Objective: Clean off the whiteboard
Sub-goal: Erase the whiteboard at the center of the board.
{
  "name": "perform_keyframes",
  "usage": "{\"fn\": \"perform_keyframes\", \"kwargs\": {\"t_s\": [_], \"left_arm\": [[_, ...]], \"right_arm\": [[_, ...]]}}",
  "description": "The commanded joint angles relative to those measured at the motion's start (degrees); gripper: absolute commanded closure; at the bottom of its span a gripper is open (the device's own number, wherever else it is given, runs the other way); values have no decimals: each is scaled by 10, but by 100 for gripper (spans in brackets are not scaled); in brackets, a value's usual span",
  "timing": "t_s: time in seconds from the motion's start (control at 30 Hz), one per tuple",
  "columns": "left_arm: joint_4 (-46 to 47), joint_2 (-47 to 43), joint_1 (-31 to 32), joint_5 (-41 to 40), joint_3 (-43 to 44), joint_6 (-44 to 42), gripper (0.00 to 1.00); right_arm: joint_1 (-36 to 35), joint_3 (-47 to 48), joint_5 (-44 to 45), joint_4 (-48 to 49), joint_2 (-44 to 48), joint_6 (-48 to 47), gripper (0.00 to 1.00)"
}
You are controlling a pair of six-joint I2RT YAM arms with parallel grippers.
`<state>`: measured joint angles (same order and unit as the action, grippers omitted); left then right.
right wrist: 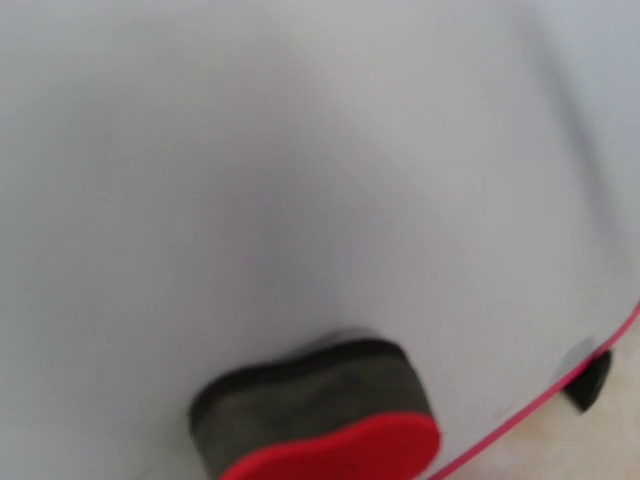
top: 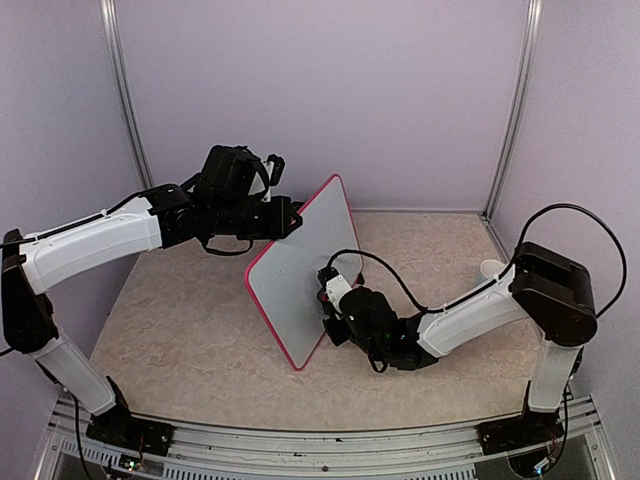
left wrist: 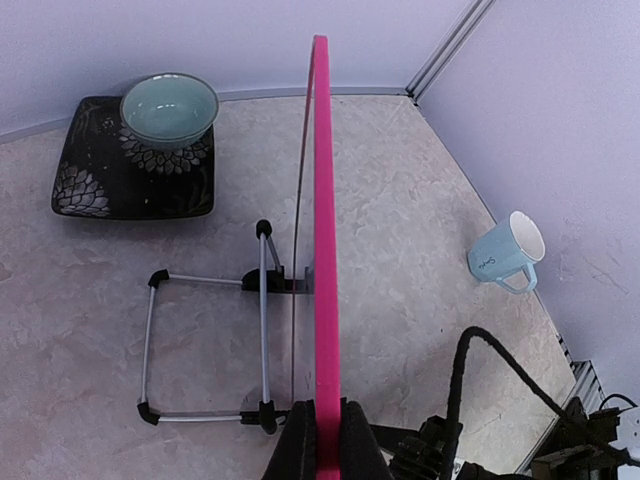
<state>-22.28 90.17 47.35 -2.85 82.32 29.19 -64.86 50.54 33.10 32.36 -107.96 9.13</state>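
The whiteboard [top: 300, 275], white with a pink-red frame, stands tilted on its lower edge in the middle of the table. No writing shows on its face. My left gripper [top: 287, 222] is shut on its upper left rim. In the left wrist view the pink rim [left wrist: 321, 200] runs edge-on between my black fingers [left wrist: 296, 450]. My right gripper [top: 328, 298] is at the board's lower right face. It holds a red eraser [right wrist: 315, 430] with its dark felt pressed against the white surface [right wrist: 300, 150]. The right gripper's own fingers are out of that view.
A wire stand [left wrist: 205, 340] sticks out from the back of the board. A black patterned plate [left wrist: 135, 175] with a pale green bowl [left wrist: 170, 108] sits at the far side. A light blue mug [left wrist: 505, 255] lies by the right wall. A black foot [right wrist: 590, 378] shows at the board's corner.
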Motion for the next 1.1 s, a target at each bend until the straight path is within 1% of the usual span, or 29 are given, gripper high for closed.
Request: {"fn": "perform_keyframes", "kwargs": {"t_s": [0.0, 0.13, 0.2, 0.4, 0.57, 0.67, 0.77, 0.9, 1.07], "left_arm": [[-16, 15, 13, 55, -8, 25, 100], [-14, 17, 13, 56, -5, 25, 100], [-15, 18, 12, 56, -3, 25, 100], [-16, 18, 11, 55, -2, 25, 100], [-14, 20, 11, 58, -4, 26, 100], [-13, 20, 12, 59, -4, 25, 100], [-12, 19, 12, 59, -3, 26, 100], [-13, 17, 12, 59, -6, 27, 100], [-14, 15, 13, 59, -6, 27, 100]], "right_arm": [[10, 42, -29, -35, 16, 3, 88], [2, 51, -58, -34, 7, -10, 88], [-12, 51, -56, -25, 2, -26, 88], [-63, 25, -74, 33, 3, -71, 89], [-73, 12, -87, 53, 24, -84, 89], [-71, 15, -75, 49, 29, -88, 88], [-49, 25, -69, 22, 24, -61, 88], [17, 70, -49, -71, 2, 1, 89], [64, 102, -51, -130, -9, 23, 89]]}}
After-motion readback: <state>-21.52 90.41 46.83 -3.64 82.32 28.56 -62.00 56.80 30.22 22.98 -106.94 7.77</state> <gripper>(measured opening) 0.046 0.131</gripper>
